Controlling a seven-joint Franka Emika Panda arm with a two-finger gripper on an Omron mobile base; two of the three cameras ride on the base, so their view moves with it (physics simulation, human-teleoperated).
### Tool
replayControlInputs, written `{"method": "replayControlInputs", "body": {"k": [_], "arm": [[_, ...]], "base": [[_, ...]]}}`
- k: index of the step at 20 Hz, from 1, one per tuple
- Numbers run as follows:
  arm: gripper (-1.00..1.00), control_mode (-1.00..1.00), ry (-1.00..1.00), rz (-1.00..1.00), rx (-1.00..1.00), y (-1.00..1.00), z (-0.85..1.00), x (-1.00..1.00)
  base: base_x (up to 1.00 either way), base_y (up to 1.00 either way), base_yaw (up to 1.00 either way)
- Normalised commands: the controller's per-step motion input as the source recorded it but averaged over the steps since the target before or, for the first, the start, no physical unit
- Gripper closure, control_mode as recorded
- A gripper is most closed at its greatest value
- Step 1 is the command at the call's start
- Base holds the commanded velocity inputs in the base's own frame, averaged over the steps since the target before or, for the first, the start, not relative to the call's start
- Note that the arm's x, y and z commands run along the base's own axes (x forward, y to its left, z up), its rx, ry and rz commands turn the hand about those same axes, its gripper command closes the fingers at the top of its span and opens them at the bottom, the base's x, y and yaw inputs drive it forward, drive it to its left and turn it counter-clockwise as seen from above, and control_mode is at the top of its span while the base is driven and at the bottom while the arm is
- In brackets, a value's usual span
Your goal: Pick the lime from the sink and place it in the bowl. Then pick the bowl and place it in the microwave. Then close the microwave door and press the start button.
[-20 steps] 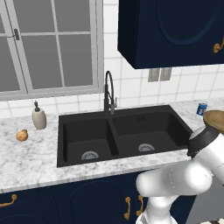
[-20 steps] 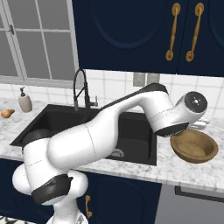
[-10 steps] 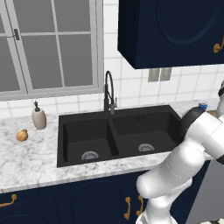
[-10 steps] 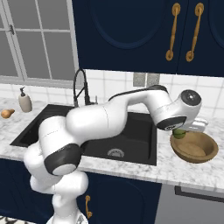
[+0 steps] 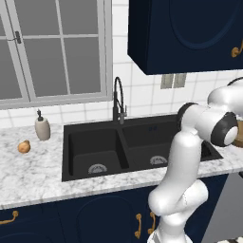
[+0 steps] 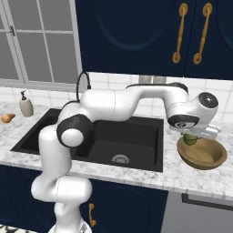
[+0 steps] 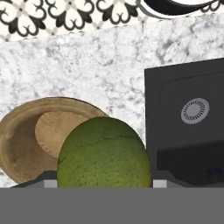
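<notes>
Lime [image 7: 104, 152]: held in the tool [image 6: 191, 139], jaws parted about the fruit's width and closed against its sides. In the hand view the lime sits large at the bottom centre, green, finely cracked skin, between the two visible finger tips. In the right base view the lime [image 6: 190, 139] shows as a small green ball just under the wrist, hanging above the left part of the bowl's rim. Whether it touches the wood cannot be told.

Bowl [image 6: 202, 154]: light-brown wood, shallow, upright on the marble desk [image 6: 191, 179], to the right of the sink. In the hand view the bowl [image 7: 26, 140] lies left of and partly behind the lime, flat inner base visible, nothing in it.

Sink [image 6: 132, 144]: matte black, double basin. Round steel drain [image 7: 195, 110] seen in the hand view, right of the lime; both drains seen in the left base view, basins bare. Black arched tap [image 5: 118, 99] at the back edge, between the basins.

Arm: reaches from the base across the sink's front to the right, wrist bent down over the bowl.

Further out, left desk: soap dispenser [image 5: 42, 127] by the window sill, orange-brown lump [image 5: 24, 147] in front of it, well apart from the sink. Dark blue cabinets above and below.
</notes>
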Motion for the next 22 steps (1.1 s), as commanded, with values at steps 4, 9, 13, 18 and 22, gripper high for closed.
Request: {"method": "replayControlInputs", "body": {"k": [4, 9, 13, 18, 22], "arm": [[1.00, -1.00, 0.00, 0.00, 0.07, -0.31, -0.03, 0.00], [1.00, -1.00, 0.00, 0.00, 0.02, -0.35, -0.20, 0.00], [1.00, -1.00, 0.00, 0.00, 0.00, -0.03, -0.40, 0.08], [1.00, -1.00, 0.00, 0.00, 0.00, 0.00, -0.49, 0.25], [1.00, -1.00, 0.00, 0.00, 0.00, 0.01, -0.49, 0.31]], "base": [[0.00, 0.00, 0.00], [0.00, 0.00, 0.00], [0.00, 0.00, 0.00], [0.00, 0.00, 0.00], [0.00, 0.00, 0.00]]}}
